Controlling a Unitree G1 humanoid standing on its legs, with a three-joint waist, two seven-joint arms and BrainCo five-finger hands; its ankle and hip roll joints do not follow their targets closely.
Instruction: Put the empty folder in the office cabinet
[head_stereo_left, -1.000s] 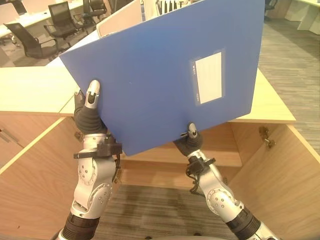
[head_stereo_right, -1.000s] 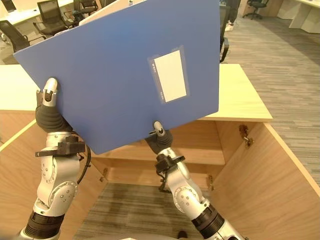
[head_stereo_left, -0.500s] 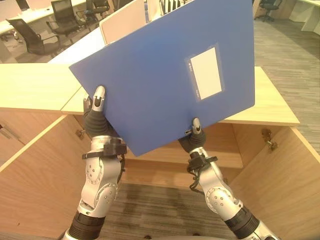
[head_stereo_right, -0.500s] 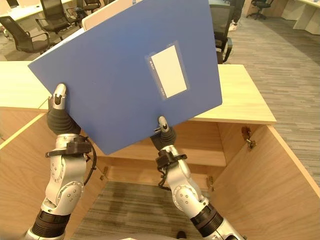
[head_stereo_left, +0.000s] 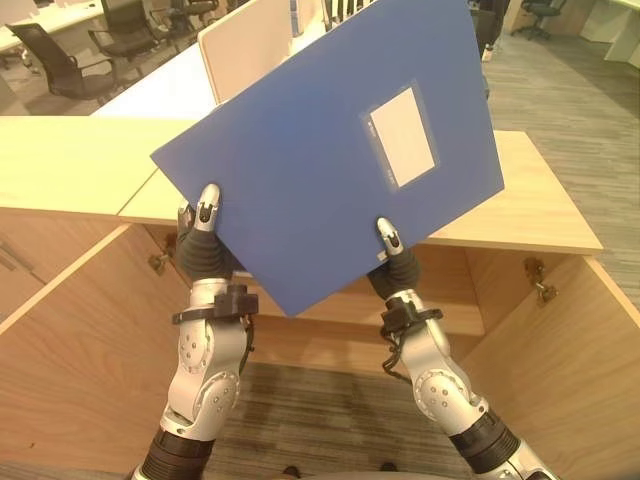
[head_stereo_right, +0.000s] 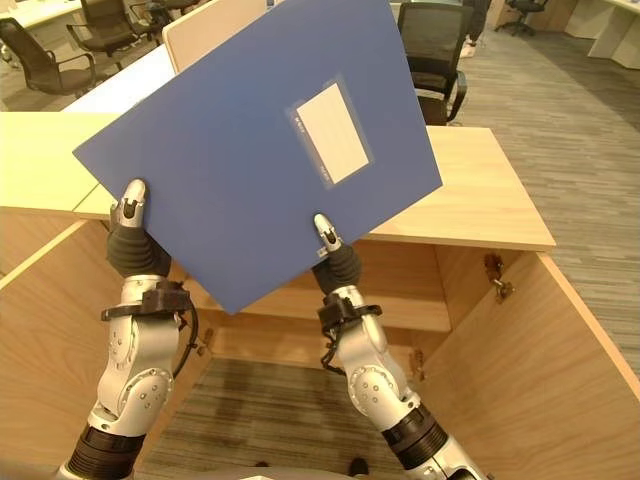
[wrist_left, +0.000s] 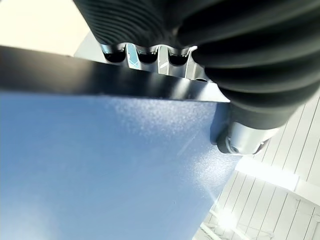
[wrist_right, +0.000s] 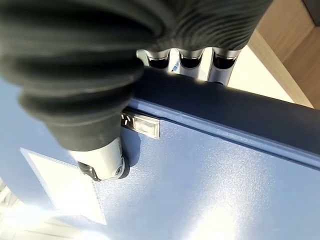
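Both hands, left hand (head_stereo_left: 207, 240) & right hand (head_stereo_left: 392, 256), pinch the blue folder (head_stereo_left: 330, 150), now tilted steeper vs a sec ago. Cabinet (head_stereo_left: 560, 350) stands open below, so lowering in looks next.

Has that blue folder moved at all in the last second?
Yes. The folder has tilted more: its right-hand corner, earlier down by the front edge of the cabinet top, now sits higher above it.

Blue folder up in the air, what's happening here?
The robot holds the blue folder tilted in front of itself with both hands, the left hand pinching its lower left edge and the right hand its bottom edge, thumbs on the near face. It is above the open wooden cabinet, whose doors stand wide, and not yet inside.
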